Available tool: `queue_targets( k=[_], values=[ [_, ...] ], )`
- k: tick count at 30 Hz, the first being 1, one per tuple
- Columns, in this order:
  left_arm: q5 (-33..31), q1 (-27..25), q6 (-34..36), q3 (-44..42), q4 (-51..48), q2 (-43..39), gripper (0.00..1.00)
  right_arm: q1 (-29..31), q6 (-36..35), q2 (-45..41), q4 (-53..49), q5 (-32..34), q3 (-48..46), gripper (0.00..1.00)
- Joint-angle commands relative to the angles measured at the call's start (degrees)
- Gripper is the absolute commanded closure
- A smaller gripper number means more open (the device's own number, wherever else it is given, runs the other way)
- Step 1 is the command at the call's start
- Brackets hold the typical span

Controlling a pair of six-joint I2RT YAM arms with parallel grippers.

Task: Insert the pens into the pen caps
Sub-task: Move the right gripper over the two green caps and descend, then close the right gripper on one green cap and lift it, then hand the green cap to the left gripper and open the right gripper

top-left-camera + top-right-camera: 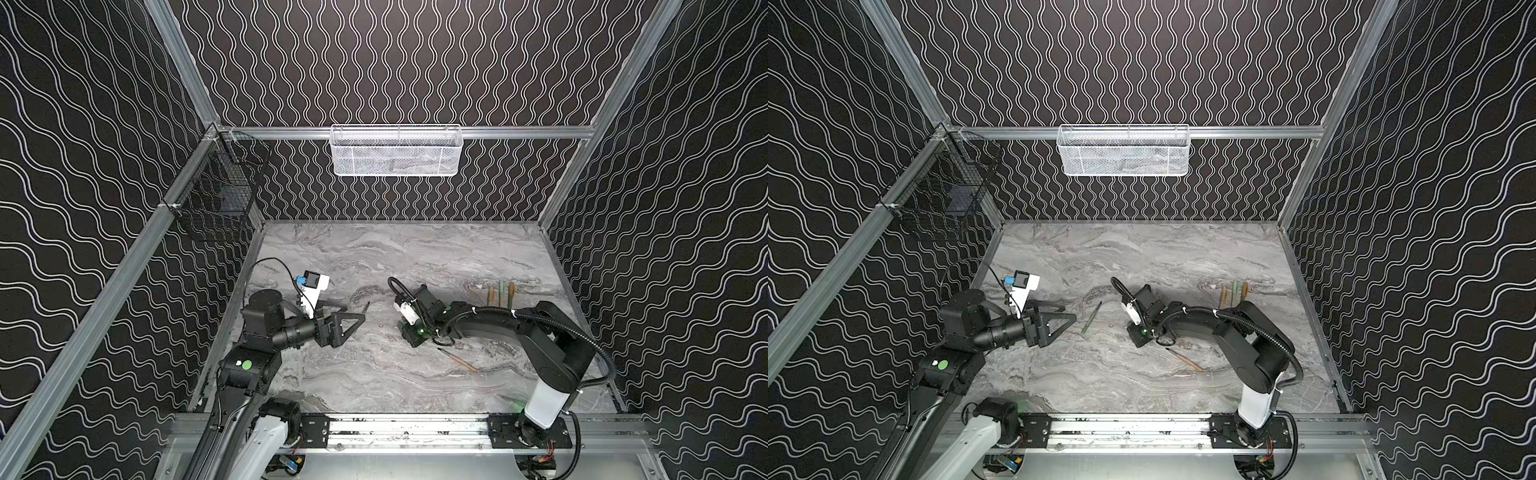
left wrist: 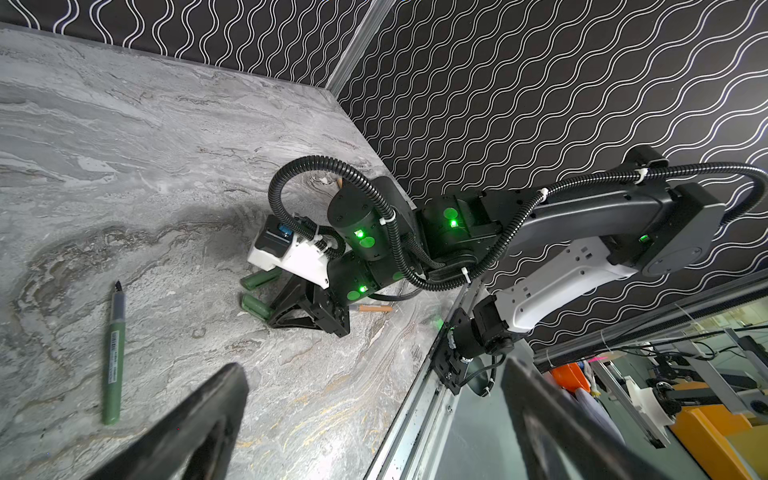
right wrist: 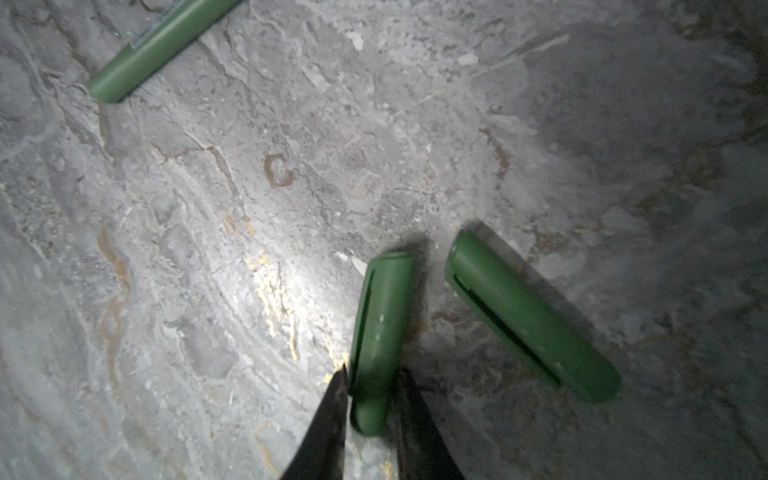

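Observation:
On the marble table (image 1: 374,257), my right gripper (image 3: 372,372) is closing on a green pen cap (image 3: 380,332) that lies flat; the fingers (image 3: 332,415) are on both its sides. A second green pen cap (image 3: 528,316) lies just beside it, apart. The left wrist view shows the first cap (image 2: 254,305) and its neighbour (image 2: 259,278). A green pen (image 1: 1091,318) lies just beyond my left gripper (image 1: 1070,313), which hovers open and empty. An orange pen (image 1: 457,360) lies near the right arm. Three short orange and green tubes (image 1: 503,291) lie together at the back right.
A white mesh basket (image 1: 396,151) hangs on the back wall. On the left wall hangs a black wire basket (image 1: 216,195). An aluminium rail (image 1: 407,428) carrying both arm bases runs along the table's front edge. Patterned walls close in three sides.

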Motion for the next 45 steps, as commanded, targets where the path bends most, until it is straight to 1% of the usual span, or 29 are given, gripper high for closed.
queue_targets(
  k=[1,6,8,12,15,17,22,28,35,39,45],
  values=[
    [0.14,0.11,0.72,0.25,1.02,-0.05,0.01,0.37,0.49,-0.06,-6.18,0.72,0.14,0.81],
    [-0.29,0.02,-0.35,-0.51,1.44,0.01,0.01,0.71,1.02,-2.03,-6.05,0.99,-0.02,0.83],
    [-0.71,0.02,-2.15,-1.32,2.54,-0.11,0.01,0.81,1.27,-3.23,-5.7,0.68,-0.34,0.83],
    [0.66,0.01,-9.5,-6.25,10.79,-0.84,0.01,0.98,2.34,-7.39,-3.3,-0.74,-2.48,0.84],
    [1.24,-0.06,-14.34,-10.37,17.25,-1.91,0.01,0.99,2.58,-11.88,-0.4,-3.83,-4.43,0.84],
    [1.81,-0.37,-15.9,-11.95,19.86,-1.71,0.02,0.99,2.44,-15.26,1.72,-7.02,-5.75,0.84],
    [1.03,-2.79,-15.47,-12.01,20.93,0.03,0.04,1.33,2.04,-24.02,5.01,-14.98,-7.19,0.84],
    [-0.25,-6.76,-15.01,-11.67,22.03,3.59,0.11,3.48,1.07,-30.47,5.58,-18.86,-6.09,0.84],
    [-1.6,-10.47,-14.66,-11.74,22.96,4.49,0.19,5.63,1.07,-32.22,6.94,-21.25,-4.45,0.84],
    [-1.83,-11.64,-14.71,-11.79,23.52,4.99,0.29,6.89,1.03,-31.58,7.33,-21.73,-3.27,0.85],
    [-2.21,-12.59,-14.67,-11.69,24.48,6.26,0.4,8.66,1.03,-30.06,7.01,-20.63,-1.02,0.85]
  ],
)
